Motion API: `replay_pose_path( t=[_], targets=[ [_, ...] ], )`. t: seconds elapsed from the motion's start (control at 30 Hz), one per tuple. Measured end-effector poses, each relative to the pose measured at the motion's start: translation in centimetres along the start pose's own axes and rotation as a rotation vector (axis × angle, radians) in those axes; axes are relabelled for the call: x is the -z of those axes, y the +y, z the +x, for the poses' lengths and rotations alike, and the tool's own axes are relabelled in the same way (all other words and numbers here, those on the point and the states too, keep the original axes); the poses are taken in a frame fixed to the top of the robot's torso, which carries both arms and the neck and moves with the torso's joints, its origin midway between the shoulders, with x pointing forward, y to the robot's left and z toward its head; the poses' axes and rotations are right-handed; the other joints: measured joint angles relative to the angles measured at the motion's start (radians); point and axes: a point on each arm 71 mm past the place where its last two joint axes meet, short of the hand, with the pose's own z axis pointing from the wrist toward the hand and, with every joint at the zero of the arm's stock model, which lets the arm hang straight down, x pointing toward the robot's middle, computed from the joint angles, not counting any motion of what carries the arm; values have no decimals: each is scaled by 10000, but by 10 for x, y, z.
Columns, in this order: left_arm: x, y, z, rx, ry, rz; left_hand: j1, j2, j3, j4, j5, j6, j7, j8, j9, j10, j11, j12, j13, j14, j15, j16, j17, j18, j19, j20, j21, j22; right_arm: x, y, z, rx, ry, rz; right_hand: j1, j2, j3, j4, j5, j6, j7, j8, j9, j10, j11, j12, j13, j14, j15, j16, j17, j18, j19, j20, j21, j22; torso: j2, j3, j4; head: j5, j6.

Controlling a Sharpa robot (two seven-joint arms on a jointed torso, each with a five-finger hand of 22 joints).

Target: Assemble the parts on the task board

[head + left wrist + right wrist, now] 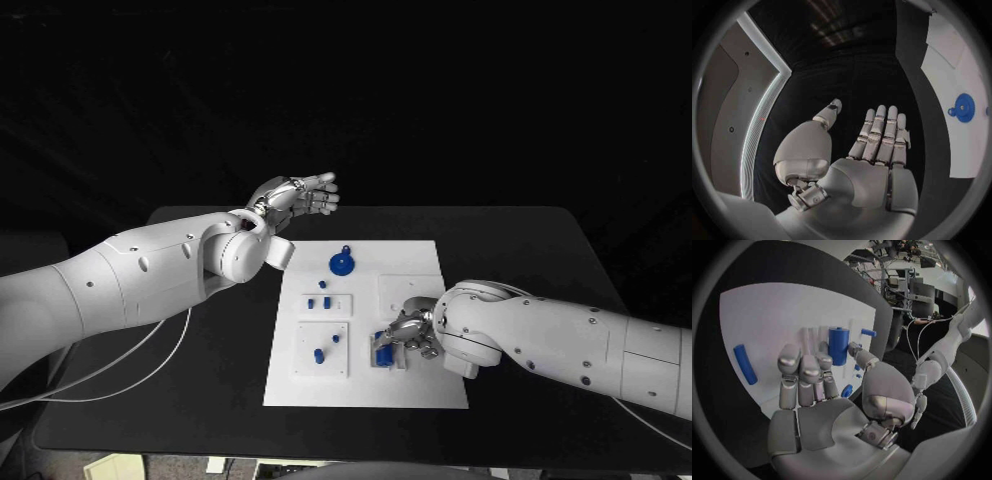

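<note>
The left robot hand [296, 195] was raised beyond the far left corner of the white board [418, 255], fingers straight and apart, holding nothing. The right robot hand [408, 335] was down on the board's near half with its fingertips at a blue cylinder [838, 345]; whether it gripped the cylinder could not be told. A blue gear [342, 263] lay on the board's far half, small blue pegs [323, 301] stood mid-board, and the board lay on the black tabletop [534, 250].

One white task board [411, 385] lies on one black surface [534, 260]. Blue parts on it: one round gear [342, 263] at the far end, five small pegs [322, 300] around mid-left and near-left, and two cylinders lying [384, 354] by the right side, though parts there may be hidden. Two robot hands: one left robot hand [296, 195] beyond the far-left corner, one right robot hand [410, 336] over the board's near right.
</note>
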Motion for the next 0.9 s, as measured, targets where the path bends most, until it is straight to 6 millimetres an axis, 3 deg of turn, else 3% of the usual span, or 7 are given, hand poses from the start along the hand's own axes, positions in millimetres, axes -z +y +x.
replay_pose_path(
  t=[0.47,0.9],
  targets=[
    [0,0,0,-1,0,-3,0,0,0,0,0,0,0,0,1,36,36,0,1,-1,0,0,1,0,0,0,0,-1,0,0,0,59,-5,-26,-357,-484,-276,85,-77,-53,50,-91,-15,-37,38,-38,40,2,3,-98,15,0,-36,-3,0,-1,-2,5,-4,22,-11],
    [0,0,0,-3,-2,-7,0,0,0,0,0,0,0,0,-8,36,36,0,2,-1,-1,0,-8,0,0,0,0,7,2,-2,1,144,-106,-138,-355,-488,-235,125,-77,-56,49,-173,-45,-37,38,-36,44,1,4,-99,24,-1,-70,-7,0,-2,-1,8,0,38,-19]
  ],
)
